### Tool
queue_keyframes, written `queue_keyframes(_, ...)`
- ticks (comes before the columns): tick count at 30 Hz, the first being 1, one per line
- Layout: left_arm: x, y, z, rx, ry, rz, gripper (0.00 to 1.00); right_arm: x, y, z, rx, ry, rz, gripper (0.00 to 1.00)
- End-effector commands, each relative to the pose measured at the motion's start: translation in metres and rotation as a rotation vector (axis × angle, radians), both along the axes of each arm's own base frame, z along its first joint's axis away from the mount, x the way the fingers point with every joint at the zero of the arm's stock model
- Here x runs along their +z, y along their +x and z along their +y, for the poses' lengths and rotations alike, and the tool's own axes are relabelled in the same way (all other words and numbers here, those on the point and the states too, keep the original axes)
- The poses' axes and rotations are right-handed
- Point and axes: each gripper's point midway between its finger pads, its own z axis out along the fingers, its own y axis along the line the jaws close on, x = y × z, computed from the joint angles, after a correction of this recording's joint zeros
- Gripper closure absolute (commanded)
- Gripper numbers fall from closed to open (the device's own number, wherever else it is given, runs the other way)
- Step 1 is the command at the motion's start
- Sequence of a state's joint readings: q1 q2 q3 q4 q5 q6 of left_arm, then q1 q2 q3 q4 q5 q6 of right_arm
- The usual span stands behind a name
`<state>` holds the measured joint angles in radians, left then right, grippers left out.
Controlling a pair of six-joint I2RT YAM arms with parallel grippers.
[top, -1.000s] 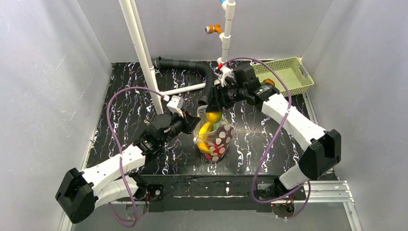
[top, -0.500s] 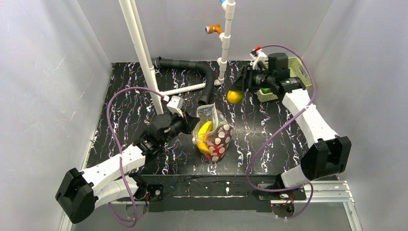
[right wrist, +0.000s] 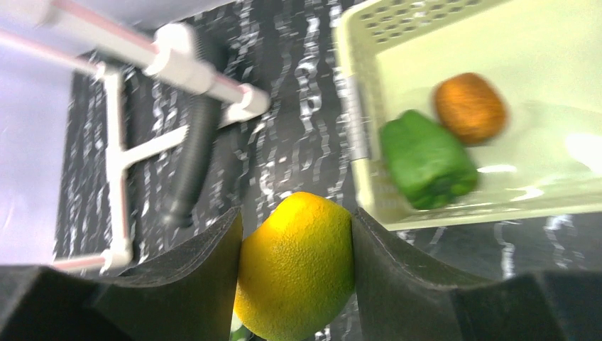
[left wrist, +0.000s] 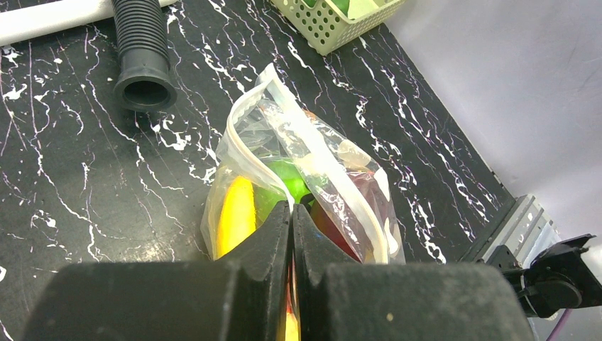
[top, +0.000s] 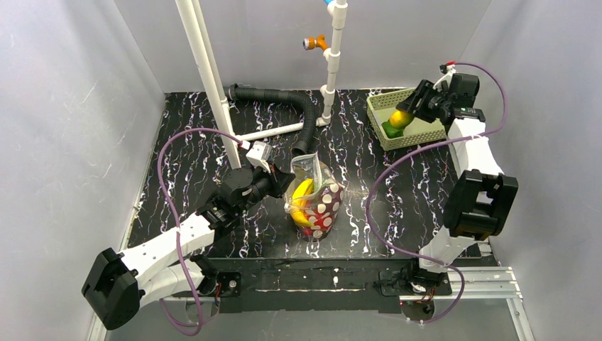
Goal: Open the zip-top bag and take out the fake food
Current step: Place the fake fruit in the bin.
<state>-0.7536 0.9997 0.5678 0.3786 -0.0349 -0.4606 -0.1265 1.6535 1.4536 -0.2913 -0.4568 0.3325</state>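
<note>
The bag (top: 313, 201) stands upright near the middle of the black, white-veined table (top: 184, 142), a little toward the front edge. It is clear, crinkled plastic, and pale round dots show across its lower half where something dark red lies behind them. Its mouth is open, and the white zip strip curves up into a peak at the far side. Inside, a yellow banana (left wrist: 238, 213) leans against the left wall, with a green ball (left wrist: 287, 174) just beside it and a red piece behind the right wall. The left claw (left wrist: 292, 217) has its two fingers pressed flat together on the near rim of the bag's mouth, pinching the plastic. Beyond the bag lies a black ribbed hose (left wrist: 142, 57), its open end facing the bag, and white pipes (top: 209, 78) rise from the table behind it. Far to the right, the right claw (right wrist: 297, 227) grips a yellow mango (right wrist: 294, 273) between its dark pads, over the left part of a pale green basket (top: 426, 96) in the back right corner. In that basket a green pepper (right wrist: 426, 160) lies next to an orange-brown piece (right wrist: 470, 106). The wrist view there is blurred.
</note>
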Motion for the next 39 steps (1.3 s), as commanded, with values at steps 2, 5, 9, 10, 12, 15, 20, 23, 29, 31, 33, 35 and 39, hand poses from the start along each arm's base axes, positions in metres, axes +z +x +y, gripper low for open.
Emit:
queue_keyframes(2, 0.023, 0.003, -0.001, -0.006, -0.026, -0.044, 1.00, 0.014, 0.047, -0.048, -0.195, -0.069, -0.076, 0.77)
queue_keyframes(5, 0.023, 0.003, -0.002, -0.007, -0.025, -0.043, 1.00, -0.002, 0.065, -0.066, -0.280, -0.102, -0.049, 0.77)
queue_keyframes(9, 0.023, 0.003, -0.001, -0.006, -0.021, -0.045, 1.00, -0.018, 0.084, -0.090, -0.379, -0.162, -0.016, 0.76)
queue_keyframes(10, 0.024, 0.002, 0.000, -0.006, -0.020, -0.046, 1.00, -0.021, 0.088, -0.094, -0.392, -0.175, -0.008, 0.76)
queue_keyframes(12, 0.024, 0.002, 0.000, -0.004, -0.019, -0.047, 1.00, -0.028, 0.094, -0.102, -0.417, -0.200, 0.006, 0.76)
queue_keyframes(15, 0.023, 0.002, 0.000, -0.004, -0.019, -0.048, 1.00, -0.034, 0.099, -0.107, -0.427, -0.224, 0.013, 0.75)
queue_keyframes(20, 0.022, 0.003, -0.001, -0.008, -0.023, -0.047, 1.00, -0.047, 0.100, -0.117, -0.461, -0.266, 0.037, 0.69)
queue_keyframes(23, 0.023, 0.002, -0.002, -0.014, -0.027, -0.046, 1.00, -0.054, 0.100, -0.120, -0.471, -0.281, 0.051, 0.65)
queue_keyframes(29, 0.026, 0.000, -0.001, -0.016, -0.035, -0.051, 1.00, -0.065, 0.099, -0.119, -0.465, -0.281, 0.073, 0.54)
queue_keyframes(31, 0.026, 0.000, -0.001, -0.016, -0.036, -0.052, 1.00, -0.068, 0.098, -0.119, -0.463, -0.282, 0.078, 0.50)
queue_keyframes(33, 0.026, -0.001, -0.002, -0.018, -0.037, -0.051, 1.00, -0.069, 0.098, -0.119, -0.462, -0.283, 0.080, 0.48)
queue_keyframes(35, 0.027, -0.001, -0.002, -0.020, -0.039, -0.052, 1.00, -0.070, 0.097, -0.119, -0.462, -0.283, 0.082, 0.45)
queue_keyframes(39, 0.027, -0.001, -0.002, -0.024, -0.041, -0.051, 1.00, -0.071, 0.097, -0.118, -0.458, -0.281, 0.084, 0.40)
